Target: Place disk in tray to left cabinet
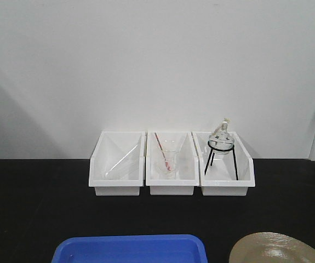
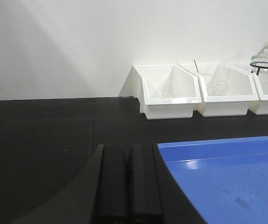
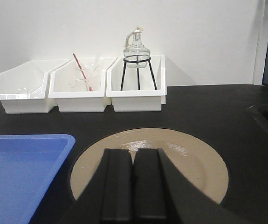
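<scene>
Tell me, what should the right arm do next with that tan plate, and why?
Probably open the right gripper and lower it onto the disk's near edge. Its jaws look shut, with nothing between them, and the disk lies on the black table beside the tray, not in it.

Glossy tan disk [image 3: 192,158] lies flat just right of blue tray [image 3: 22,170].

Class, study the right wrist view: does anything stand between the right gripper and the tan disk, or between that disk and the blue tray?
Nothing visible does. The right gripper, jaws together, sits over the disk, and only bare black tabletop separates the disk from the tray. The white bins stand behind both.
</scene>
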Robot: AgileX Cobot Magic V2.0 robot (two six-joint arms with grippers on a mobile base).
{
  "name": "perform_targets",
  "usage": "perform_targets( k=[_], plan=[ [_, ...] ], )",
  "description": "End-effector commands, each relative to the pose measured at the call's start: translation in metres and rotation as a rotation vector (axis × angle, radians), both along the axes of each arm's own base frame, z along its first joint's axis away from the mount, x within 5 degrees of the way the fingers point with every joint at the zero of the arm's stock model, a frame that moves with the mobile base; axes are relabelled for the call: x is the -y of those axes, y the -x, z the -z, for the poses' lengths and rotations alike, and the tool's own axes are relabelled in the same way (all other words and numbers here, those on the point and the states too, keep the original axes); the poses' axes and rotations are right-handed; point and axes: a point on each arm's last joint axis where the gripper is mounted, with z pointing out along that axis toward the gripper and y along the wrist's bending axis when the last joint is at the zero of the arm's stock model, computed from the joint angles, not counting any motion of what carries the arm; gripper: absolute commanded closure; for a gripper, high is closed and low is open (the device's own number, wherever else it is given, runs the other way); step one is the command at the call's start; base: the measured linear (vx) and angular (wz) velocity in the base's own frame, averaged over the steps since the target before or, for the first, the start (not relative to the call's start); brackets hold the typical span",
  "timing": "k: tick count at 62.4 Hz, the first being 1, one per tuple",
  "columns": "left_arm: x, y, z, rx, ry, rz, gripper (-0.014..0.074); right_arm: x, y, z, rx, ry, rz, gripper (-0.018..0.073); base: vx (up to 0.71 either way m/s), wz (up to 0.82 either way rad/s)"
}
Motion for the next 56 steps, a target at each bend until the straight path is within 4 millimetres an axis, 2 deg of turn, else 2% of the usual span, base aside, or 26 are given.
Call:
perform_targets(
  k=[1, 22, 27, 31, 36, 44, 51, 56],
  plan=[
    [0.000, 0.000, -0.003, 0.072, 0.021, -0.004, 0.0600, 0.000, 0.000, -0.002, 0.078, 0.007, 0.001, 0.0565, 0.00, 0.00],
    [0.000, 0.000, -0.003, 0.072, 0.021, -0.004, 0.0600, 0.000, 0.000, -0.003, 0.085, 0.006, 0.000, 0.0565, 0.00, 0.00],
    [0.000, 0.000, -0.003, 0.072, 0.021, -0.004, 0.0600, -0.001, 0.001, -0.009, 0.147, 0.013, -0.004, 0.0565, 0.00, 0.00],
    [0.000, 0.000, -0.003, 0.072, 0.021, -0.004, 0.0600, -0.001, 0.003, -0.023, 0.244, -0.021, -0.008, 0.0565, 0.00, 0.00],
    [0.000, 0.000, -0.003, 0.072, 0.021, -0.004, 0.0600, 0.000, 0.008, -0.051, 0.338, -0.043, -0.009, 0.0565, 0.00, 0.00],
    [0.000, 0.000, -0.003, 0.072, 0.021, -0.004, 0.0600, 0.000, 0.006, -0.096, 0.345, 0.032, 0.003, 0.0565, 0.00, 0.00],
    [0.000, 0.000, -0.003, 0.072, 0.021, -0.004, 0.0600, -0.004, -0.025, -0.127, 0.253, 0.096, 0.003, 0.0565, 0.00, 0.00],
    [0.000, 0.000, -0.003, 0.072, 0.021, -0.004, 0.0600, -0.007, -0.054, -0.136, 0.164, 0.107, -0.003, 0.0565, 0.00, 0.00]
  ],
)
